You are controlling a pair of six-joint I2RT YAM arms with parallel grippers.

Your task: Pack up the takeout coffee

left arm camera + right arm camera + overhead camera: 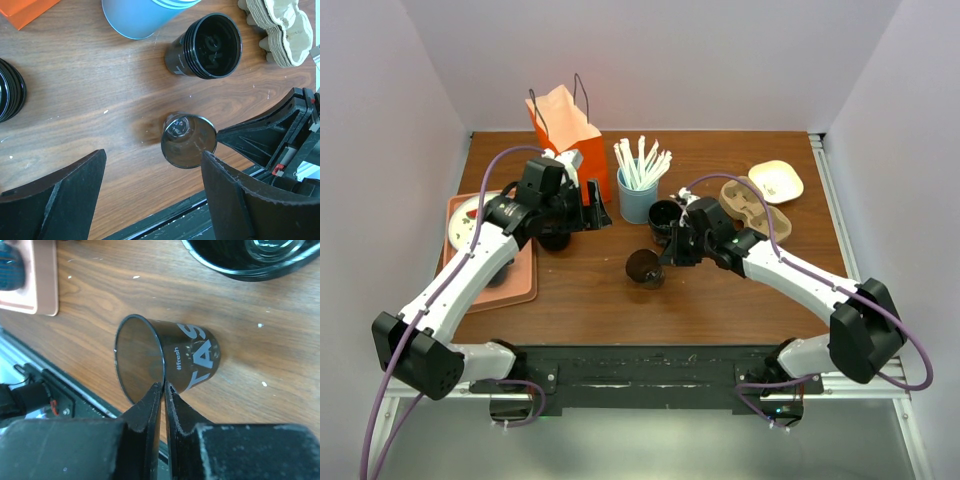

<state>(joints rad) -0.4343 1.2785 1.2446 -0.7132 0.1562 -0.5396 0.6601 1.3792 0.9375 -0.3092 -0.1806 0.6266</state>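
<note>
Top view: two arms. There is one orange paper bag (570, 135) at the back; one blue straw holder (637, 200) full of white straws; one all-black cup (665, 215) just beside it; one takeout coffee cup (645, 267), brown, held tilted near the table's middle; one stack of cardboard carriers (755, 208); one pale dish (776, 181); and one pink tray (515, 285) at the left. The wood-grain table (580, 310) sits between plain white walls (650, 60).

Left wrist view: the left gripper (154, 160) hangs over bare wood, jaws spread wide, nothing between them; the takeout coffee cup is held tilted just ahead, the all-black cup beyond it.

Right wrist view: the right gripper (163, 385) has its fingers almost together, pinching the rim of the takeout coffee cup; the cup is tilted, with white lettering on its side.
</note>
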